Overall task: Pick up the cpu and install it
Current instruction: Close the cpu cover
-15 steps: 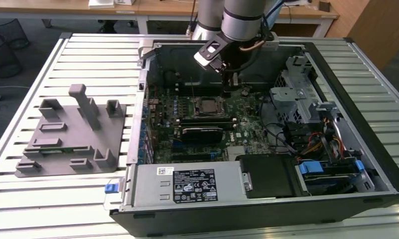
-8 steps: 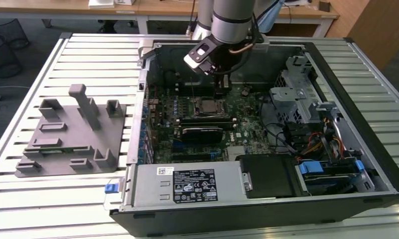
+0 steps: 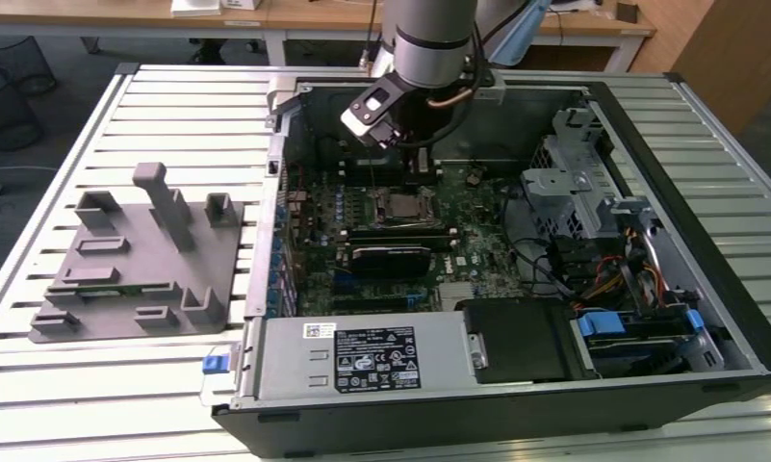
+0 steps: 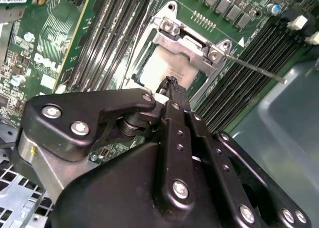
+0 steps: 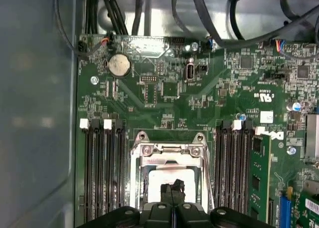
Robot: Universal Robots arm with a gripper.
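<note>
The gripper [image 5: 173, 187] is narrow: in both wrist views its black fingers are brought together at the tips with no gap and nothing between them. Directly beneath the tips lies the small flat square cpu with a pale silvery metal top [image 5: 153, 185], sitting flat inside the square dark metal-framed socket [image 5: 169, 150]. So the pick and the carry look finished, and the chip seems to be in its seat. I judge that only securing it is left.

Whether the tips press on the chip or hover just above it cannot be told. The fingers cover its middle, and the gripper body cuts off its nearer edge. A thin metal lever rod [image 4: 254, 68] runs out from the socket beside the gripper. I cannot make out whether it is latched.

Rows of long black memory slots [image 5: 102, 173] flank the socket on both sides of the gripper. Beyond them the green motherboard [image 5: 164, 103] carries a round silver coin cell [image 5: 119, 66]. In the exterior view the open black computer case [image 3: 732, 250] rests on a pale slatted desk [image 3: 180, 106].
</note>
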